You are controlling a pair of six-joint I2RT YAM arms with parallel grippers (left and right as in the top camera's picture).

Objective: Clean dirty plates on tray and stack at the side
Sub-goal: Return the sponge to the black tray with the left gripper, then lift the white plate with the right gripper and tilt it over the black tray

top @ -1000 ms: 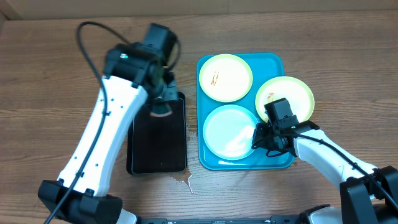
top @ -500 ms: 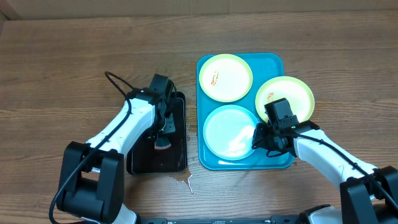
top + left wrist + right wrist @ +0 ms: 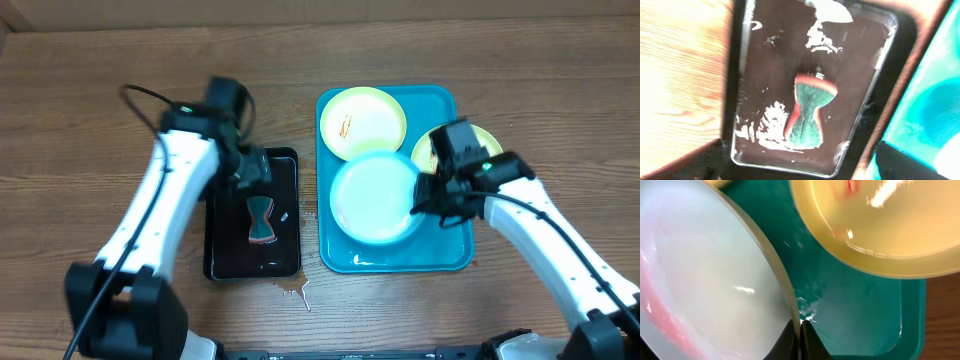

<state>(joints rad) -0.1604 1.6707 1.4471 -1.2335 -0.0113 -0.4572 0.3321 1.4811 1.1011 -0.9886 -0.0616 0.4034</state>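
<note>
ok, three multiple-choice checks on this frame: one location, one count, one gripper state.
1. Where is the sponge? A) in the black tray B) on the bare table C) out of view
2. How many yellow-green plates? A) one B) two C) three
3. The right gripper is: A) open B) shut on the sponge C) shut on the blue-white plate

1 A: the sponge lies loose in the black tray.
2 B: one at the turquoise tray's far end, one by its right edge.
3 C: it pinches that plate's rim in the right wrist view.
</note>
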